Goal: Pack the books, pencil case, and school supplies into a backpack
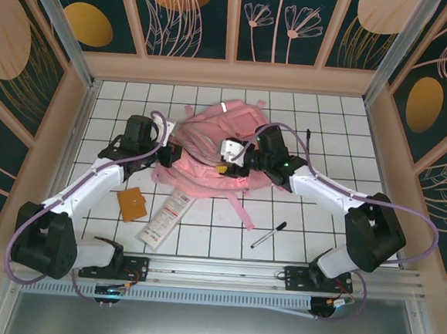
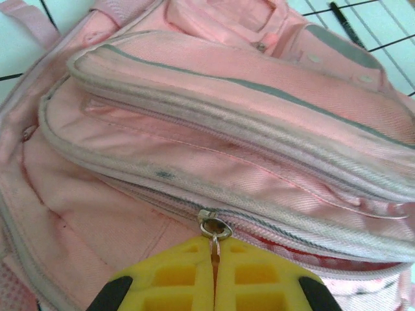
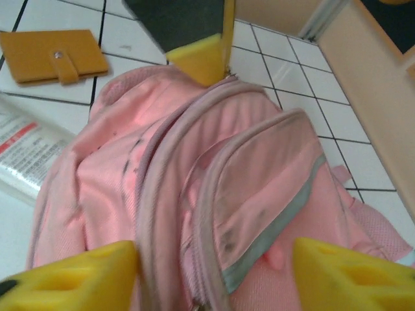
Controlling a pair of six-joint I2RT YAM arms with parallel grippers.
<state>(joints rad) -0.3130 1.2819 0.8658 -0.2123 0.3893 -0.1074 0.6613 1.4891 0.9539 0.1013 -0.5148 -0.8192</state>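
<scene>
Pink backpack (image 1: 211, 131) lay mid-table on the white gridded table (image 1: 335, 122), slightly toward the far side, with its stacked compartments bulging. Left gripper (image 2: 214, 249) sat at the backpack's left edge, yellow pads pressed together and pinching the metal zipper pull (image 2: 215, 229) on one of the zips. Right gripper (image 3: 214, 249) hung over the backpack's right half. Its jaws were spread wide, one pad on either side of the pink fabric, clamping nothing; could not tell if the pads touched the cloth. Pencil case (image 1: 165, 218) lay on the table near-left of the backpack, angled, outside the bag. Orange-brown square item (image 1: 132, 204) lay flat just beside the pencil case, on its left. Whitish-barrel pen (image 1: 268, 235) lay near-right of the backpack, apart from it, close to a loose pink strap (image 1: 239, 211). Black pen (image 1: 309, 136) lay at the far right, just off the backpack's edge.
</scene>
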